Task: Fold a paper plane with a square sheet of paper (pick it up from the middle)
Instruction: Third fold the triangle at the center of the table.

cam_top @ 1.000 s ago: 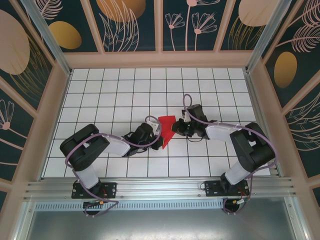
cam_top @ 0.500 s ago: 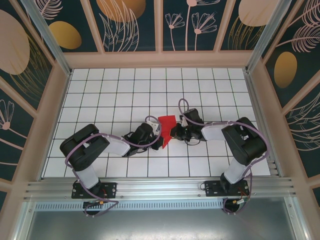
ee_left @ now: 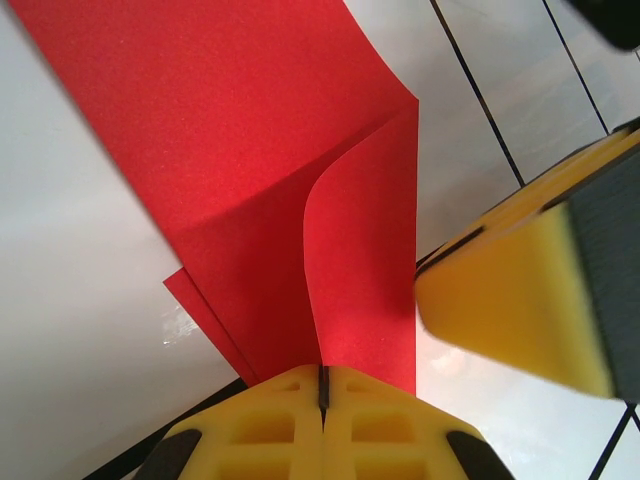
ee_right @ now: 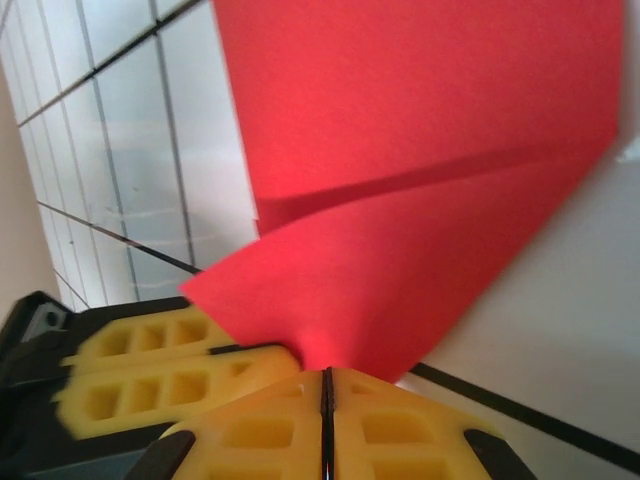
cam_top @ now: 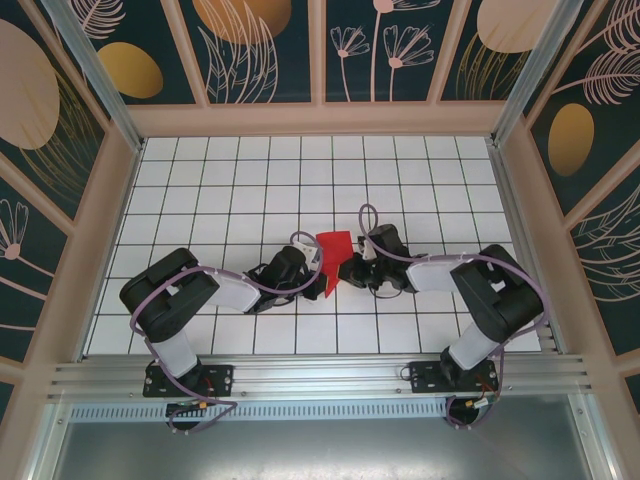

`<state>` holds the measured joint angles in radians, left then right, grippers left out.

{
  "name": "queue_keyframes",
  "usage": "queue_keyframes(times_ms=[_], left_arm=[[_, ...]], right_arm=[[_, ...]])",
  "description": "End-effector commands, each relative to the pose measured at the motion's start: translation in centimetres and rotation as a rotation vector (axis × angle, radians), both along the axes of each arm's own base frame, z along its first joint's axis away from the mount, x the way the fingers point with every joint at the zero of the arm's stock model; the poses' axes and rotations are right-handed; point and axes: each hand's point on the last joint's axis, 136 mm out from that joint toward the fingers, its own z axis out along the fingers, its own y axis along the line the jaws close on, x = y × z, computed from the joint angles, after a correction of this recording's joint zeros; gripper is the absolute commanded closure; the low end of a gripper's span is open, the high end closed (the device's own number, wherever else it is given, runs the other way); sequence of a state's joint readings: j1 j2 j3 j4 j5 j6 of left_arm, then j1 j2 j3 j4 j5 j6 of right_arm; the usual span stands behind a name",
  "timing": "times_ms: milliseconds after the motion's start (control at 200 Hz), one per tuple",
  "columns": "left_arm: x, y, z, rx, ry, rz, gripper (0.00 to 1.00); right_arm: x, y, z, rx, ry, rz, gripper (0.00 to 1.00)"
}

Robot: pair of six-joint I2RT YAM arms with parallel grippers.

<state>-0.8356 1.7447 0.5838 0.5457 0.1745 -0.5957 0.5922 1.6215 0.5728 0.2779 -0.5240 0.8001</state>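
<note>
Paper this thin is light, limp and creases easily; partly folded, it lies between the tools. The left gripper is clamped shut on its layered edge, the right gripper slightly open at the opposite flap. Gripping near creases, not corners, looks safest.

**Enclosure Surroundings: Observed Condition**

The desk has a white square-tiled top with dark grid lines. A pale wood-toned frame borders it. The wall panels are dark teal with gold ovals and pink outlined foliage. An aluminium rail spans the near edge.
</note>
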Motion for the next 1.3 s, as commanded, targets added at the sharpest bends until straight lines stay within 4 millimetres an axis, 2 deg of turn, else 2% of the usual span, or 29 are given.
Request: queue_keyframes(times_ms=[0,130,365,450,595,851,921,1071,1196,1296], left_arm=[[-0.8,2.0,-2.7,0.105,0.074,0.03,1.0],[-0.8,2.0,-2.7,0.107,0.072,0.031,1.0],[-0.7,2.2,-2.8,0.115,0.072,0.04,1.0],[-0.7,2.2,-2.7,0.116,0.071,0.042,1.0],[-0.6,2.2,-2.7,0.119,0.072,0.048,1.0],[-0.5,2.1,-2.6,0.12,0.071,0.043,1.0],[-0.5,2.1,-2.6,0.118,0.073,0.044,1.0],[-0.7,2.1,-2.6,0.112,0.074,0.045,1.0],[-0.7,2.1,-2.6,0.106,0.073,0.045,1.0],[-0.7,2.2,-2.6,0.108,0.074,0.046,1.0]], right_arm=[[-0.3,0.6,-0.9,0.023,0.017,0.005,0.89],[-0.3,0.0,-2.0,-0.022,0.032,-0.005,0.89],[-0.8,0.9,1.1,0.031,-0.019,0.028,0.89],[-1.1,1.3,1.4,0.038,-0.022,0.037,0.89],[-1.9,1.3,0.3,0.039,0.008,0.025,0.89],[-1.9,1.0,-1.8,-0.009,0.044,0.01,0.89],[-2.0,0.9,-1.8,-0.019,0.045,0.007,0.89],[-1.7,0.8,-0.5,-0.027,0.016,-0.002,0.89],[-2.2,1.8,0.9,0.025,0.002,0.015,0.89],[-2.7,2.3,1.0,0.039,0.007,0.021,0.89]])
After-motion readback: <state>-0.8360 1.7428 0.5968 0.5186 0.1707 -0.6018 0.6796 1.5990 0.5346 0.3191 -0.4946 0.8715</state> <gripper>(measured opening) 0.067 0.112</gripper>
